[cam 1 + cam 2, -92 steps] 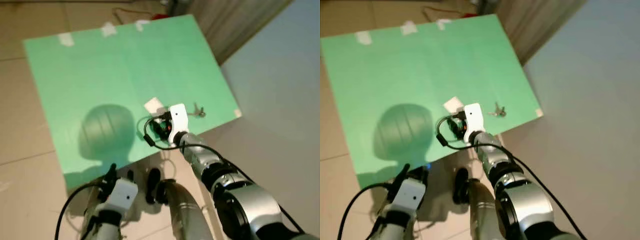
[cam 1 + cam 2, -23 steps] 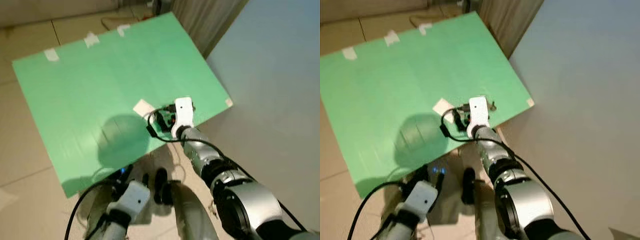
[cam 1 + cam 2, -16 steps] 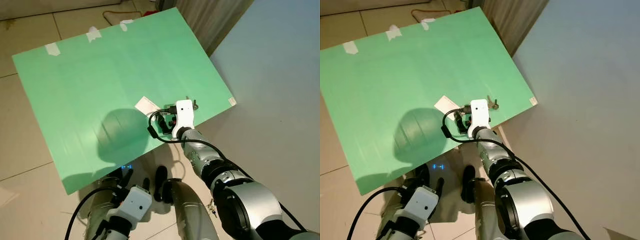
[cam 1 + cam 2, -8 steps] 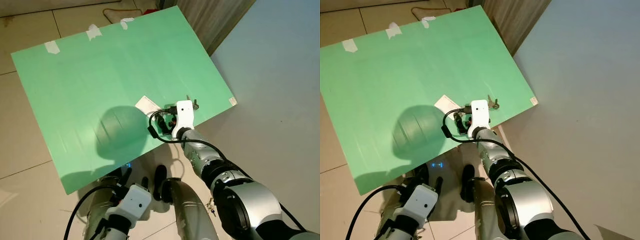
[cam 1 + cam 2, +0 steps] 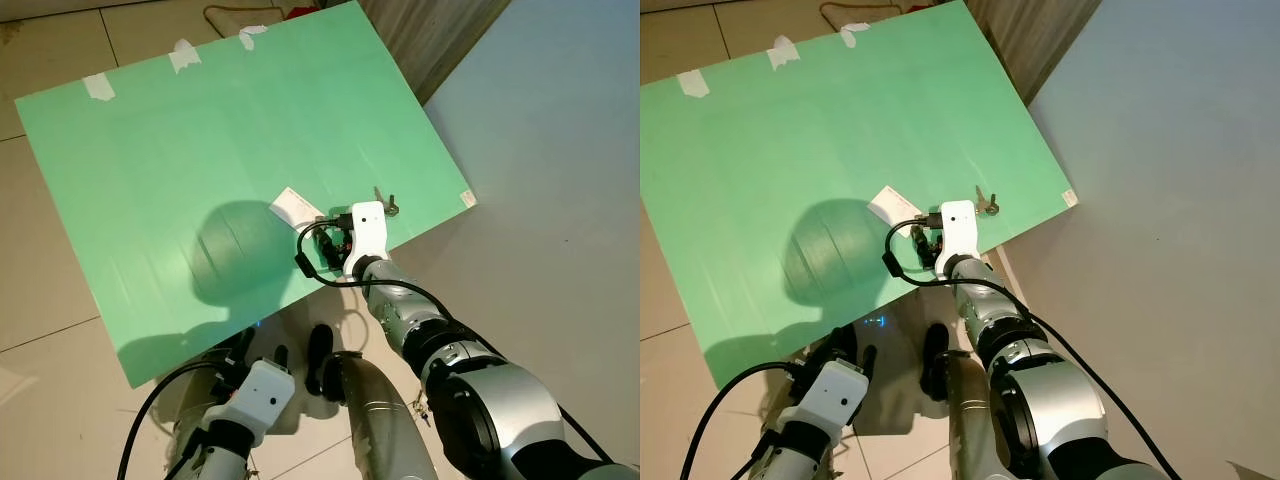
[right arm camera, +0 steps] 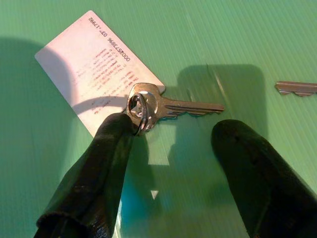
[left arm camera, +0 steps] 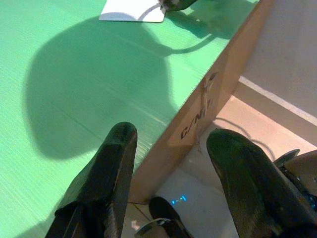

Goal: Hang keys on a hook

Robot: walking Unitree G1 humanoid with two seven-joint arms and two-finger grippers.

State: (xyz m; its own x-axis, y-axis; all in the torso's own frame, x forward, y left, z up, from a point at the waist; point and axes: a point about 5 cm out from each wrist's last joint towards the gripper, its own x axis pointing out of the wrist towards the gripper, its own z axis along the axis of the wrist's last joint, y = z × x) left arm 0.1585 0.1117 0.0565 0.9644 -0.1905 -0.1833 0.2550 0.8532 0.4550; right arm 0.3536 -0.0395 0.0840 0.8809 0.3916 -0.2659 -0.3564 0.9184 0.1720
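A silver key on a ring (image 6: 168,105) lies flat on the green board (image 5: 200,130), its ring end overlapping a white card (image 6: 94,74). My right gripper (image 6: 176,129) hovers low over it, open, with one black finger (image 6: 116,148) at the ring and the other on the far side of the blade. A second key (image 6: 297,88) lies apart near the board's right edge, and shows in the head view as key (image 5: 386,204). From the head, the right gripper (image 5: 335,240) sits beside the card (image 5: 295,207). My left gripper (image 7: 173,136) hangs open by the board's near edge.
The board tops a cardboard box (image 7: 198,124) standing on a tiled floor (image 5: 40,290). Tape strips (image 5: 183,55) hold its far edge. A pale grey wall (image 5: 560,180) rises on the right, with a wood-grained panel behind it. My own legs (image 5: 360,400) are below.
The head view has shifted a little. My right gripper stays over the key by the card, and the left arm has swayed slightly down low.
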